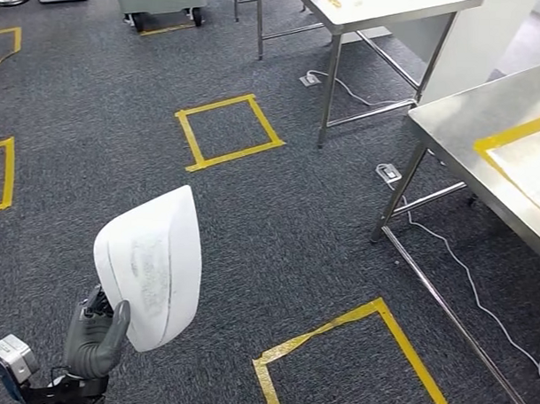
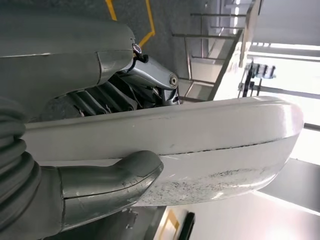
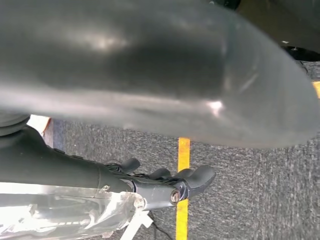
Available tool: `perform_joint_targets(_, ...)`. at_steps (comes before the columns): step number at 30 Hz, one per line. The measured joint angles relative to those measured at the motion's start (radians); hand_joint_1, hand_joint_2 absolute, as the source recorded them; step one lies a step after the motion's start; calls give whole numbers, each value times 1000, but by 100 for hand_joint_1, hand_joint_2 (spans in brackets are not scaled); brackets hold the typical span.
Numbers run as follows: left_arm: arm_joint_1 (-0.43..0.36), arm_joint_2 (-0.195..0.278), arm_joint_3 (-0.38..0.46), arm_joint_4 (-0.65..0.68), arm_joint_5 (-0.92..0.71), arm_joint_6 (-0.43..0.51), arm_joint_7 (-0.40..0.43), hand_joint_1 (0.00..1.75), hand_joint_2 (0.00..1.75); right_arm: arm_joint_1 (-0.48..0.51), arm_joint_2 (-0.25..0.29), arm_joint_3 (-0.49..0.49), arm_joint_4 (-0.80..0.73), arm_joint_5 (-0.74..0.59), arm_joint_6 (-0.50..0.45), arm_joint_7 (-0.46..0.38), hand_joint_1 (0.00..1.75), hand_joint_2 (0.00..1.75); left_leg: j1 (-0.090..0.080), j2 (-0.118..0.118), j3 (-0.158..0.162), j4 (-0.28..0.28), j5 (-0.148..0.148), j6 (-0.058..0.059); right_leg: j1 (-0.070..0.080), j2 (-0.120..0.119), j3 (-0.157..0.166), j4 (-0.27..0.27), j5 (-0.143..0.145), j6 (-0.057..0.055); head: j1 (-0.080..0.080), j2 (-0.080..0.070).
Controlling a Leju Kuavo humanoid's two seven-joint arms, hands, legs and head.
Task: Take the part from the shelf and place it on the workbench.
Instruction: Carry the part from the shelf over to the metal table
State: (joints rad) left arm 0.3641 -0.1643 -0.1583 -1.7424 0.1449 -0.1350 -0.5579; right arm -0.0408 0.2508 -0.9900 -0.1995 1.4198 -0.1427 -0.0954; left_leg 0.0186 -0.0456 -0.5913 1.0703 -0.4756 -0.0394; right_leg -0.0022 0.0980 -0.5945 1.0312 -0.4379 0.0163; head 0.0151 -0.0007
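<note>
The part [image 1: 152, 264] is a white curved shell with scuffed grey marks. My left hand [image 1: 95, 338] grips its lower edge and holds it upright at the lower left, above the grey carpet. In the left wrist view the thumb [image 2: 109, 182] presses one face of the part [image 2: 211, 145] and the dark fingers [image 2: 113, 97] lie along the other. The steel workbench [image 1: 457, 120] with yellow tape on its top stands at the right, well apart from the part. My right hand [image 3: 162, 182] hangs over the carpet, holding nothing, fingers away from the thumb.
A second steel table [image 1: 368, 10] stands at the back. Yellow tape squares [image 1: 228, 130] [image 1: 356, 347] mark the carpet. White cables [image 1: 478, 302] and floor sockets [image 1: 389, 173] lie by the workbench legs. A wheeled cart [image 1: 161, 3] stands at the far back.
</note>
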Motion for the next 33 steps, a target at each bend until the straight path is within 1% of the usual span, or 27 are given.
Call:
perform_joint_targets(2, 3, 0, 0, -4, -3, 5, -2, 175, 175, -3, 0, 9, 0, 6, -2, 2, 0, 0, 2, -21, 21, -53, 10, 9, 0, 20, -8, 2, 1, 13, -1, 0)
perform_joint_targets(3, 4, 0, 1, -6, -4, 7, -3, 175, 175, -1, 0, 11, 0, 8, -3, 3, 0, 0, 1, -13, 23, -56, 9, 18, -2, 29, -12, -1, 3, 20, -1, 0)
perform_joint_targets(4, 5, 0, 1, -8, -5, 8, -3, 175, 175, 1, 0, 14, 0, 9, -4, 3, 0, 0, 0, -4, 24, -59, 11, 26, -4, 24, -16, -1, 3, 26, 0, 0)
perform_joint_targets(5, 5, 0, 1, -10, -5, 9, -4, 175, 175, 4, 0, 16, 0, 9, -4, 4, 0, 0, -1, 5, 25, -61, 13, 35, -4, 4, -22, 10, -5, 31, 3, 0)
perform_joint_targets(6, 6, -1, 1, -12, -6, 9, -4, 175, 175, 4, 0, 19, 0, 9, -4, 4, 0, 0, 0, 16, 26, -63, 14, 42, -4, -23, -37, 39, -25, 36, 6, 0)
perform_joint_targets(7, 8, -1, 2, -14, -6, 9, -4, 175, 175, 3, 0, 20, 0, 9, -4, 4, 0, 0, -2, 27, 27, -64, 13, 48, -3, -55, -61, 91, -55, 39, 9, 0)
perform_joint_targets(8, 10, -1, 3, -15, -6, 9, -4, 175, 175, 0, 0, 22, 0, 8, -5, 4, 0, 0, -4, 39, 28, -64, 12, 51, -2, -76, -94, 160, -91, 42, 12, 0)
perform_joint_targets(9, 12, -1, 4, -15, -6, 9, -4, 175, 175, -2, 0, 23, 0, 7, -5, 3, 0, 0, -7, 52, 28, -64, 11, 53, -3, -86, -125, 227, -121, 44, 12, 0)
perform_joint_targets(10, 13, -1, 4, -15, -6, 8, -4, 175, 175, -2, 0, 24, 0, 4, -6, 3, 0, 0, -9, 65, 29, -64, 9, 54, -3, -89, -146, 273, -135, 45, 12, 0)
perform_joint_targets(11, 14, -1, 5, -15, -6, 8, -4, 175, 175, -1, 0, 24, 0, -2, -6, 3, 0, 0, -10, 76, 31, -64, 8, 54, -3, -91, -148, 280, -129, 46, 12, 0)
perform_joint_targets(12, 14, -1, 5, -15, -6, 7, -4, 175, 175, 0, 0, 23, 0, -7, -6, 2, 0, 0, -10, 87, 33, -64, 6, 54, -3, -94, -128, 245, -104, 45, 12, 0)
perform_joint_targets(13, 14, -1, 5, -15, -6, 6, -4, 175, 175, 0, 0, 23, 0, -12, -5, 1, 0, 0, -11, 96, 38, -64, 3, 52, -2, -106, -90, 178, -70, 42, 12, 0)
perform_joint_targets(15, 13, -2, 4, -15, -5, 5, -4, 175, 175, -2, 0, 23, 0, -16, -2, -4, 0, 0, -14, 114, 46, -63, -4, 44, 4, -143, -18, 48, -23, 33, 12, 0)
perform_joint_targets(16, 13, -2, 3, -15, -4, 4, -4, 175, 175, -4, -1, 23, 0, -17, -1, -5, 0, 0, -16, 122, 49, -62, -7, 39, 7, -154, 0, 15, -14, 28, 11, 0)
perform_joint_targets(17, 12, -2, 3, -15, -3, 2, -4, 175, 175, -5, -1, 23, 0, -18, -1, -6, 0, 0, -18, 129, 51, -62, -8, 34, 10, -155, 4, 5, -14, 22, 11, 0)
perform_joint_targets(19, 6, -2, 1, -14, -1, -2, -4, 175, 175, -4, 0, 22, 0, -22, -4, -4, 0, 0, -16, 138, 54, -64, -9, 23, 9, -133, 2, 1, -9, 10, 11, 0)
perform_joint_targets(21, -5, -2, -2, -14, 1, -8, -3, 175, 175, -3, 0, 21, 0, -30, -11, -3, 0, 0, -12, 108, 42, -31, -36, 12, 3, -112, 4, -7, -2, -2, 7, 0)
perform_joint_targets(23, -13, -1, -3, -11, 5, -13, 1, 175, 175, -7, 0, 20, 0, -44, -17, -5, 0, 0, -10, 67, -10, 79, -94, 5, -1, -90, 5, -10, 2, -9, 1, 0)
perform_joint_targets(24, -17, -1, -3, -8, 7, -16, 3, 175, 175, -8, 0, 18, 0, -52, -18, -7, 0, 0, -10, 58, -45, 145, -120, 4, -2, -78, 4, -10, 2, -10, 0, 0)
perform_joint_targets(25, -21, 0, -3, -3, 9, -18, 5, 175, 175, -8, 0, 16, 0, -60, -19, -10, 0, 0, -9, 55, -72, 193, -131, 2, -3, -65, 4, -10, 2, -10, -1, 0)
perform_joint_targets(26, -25, 0, -4, 1, 11, -21, 6, 175, 175, -6, 0, 12, 0, -65, -19, -12, 0, 0, -9, 53, -84, 207, -123, 1, -4, -51, 4, -10, 2, -10, -1, 0)
perform_joint_targets(27, -30, 0, -4, 6, 12, -23, 7, 175, 175, -4, 0, 9, 0, -68, -19, -14, 0, 0, -7, 49, -78, 184, -95, 1, -5, -37, 5, -10, 3, -8, -1, 0)
perform_joint_targets(28, -35, 1, -5, 9, 12, -24, 7, 175, 175, -3, 0, 6, 0, -70, -20, -15, 0, 0, -5, 41, -55, 129, -56, -1, -7, -22, 5, -9, 4, -6, -1, 0)
perform_joint_targets(29, -38, 1, -5, 12, 12, -25, 8, 175, 175, -3, 0, 3, 0, -71, -20, -16, 0, 0, 1, 16, -25, 60, -21, -3, -8, -7, 4, -8, 4, -1, -2, 0)
perform_joint_targets(30, -41, 1, -5, 15, 13, -26, 8, 175, 175, -4, 0, 1, 0, -71, -20, -17, 0, 0, 6, -8, 2, 0, 1, -4, -8, 8, 1, -5, 4, 5, -4, 0)
perform_joint_targets(32, -46, 1, -6, 20, 14, -27, 10, 175, 175, -3, 0, -2, 0, -74, -21, -18, 0, 0, 11, -40, 27, -58, 11, 2, -9, 32, -9, -4, 7, 20, -6, 0)
perform_joint_targets(33, -49, 1, -8, 23, 14, -29, 11, 175, 175, -1, 0, -3, 0, -77, -21, -18, 0, 0, 9, -33, 28, -61, 10, 10, -11, 43, -15, -7, 9, 27, -5, 0)
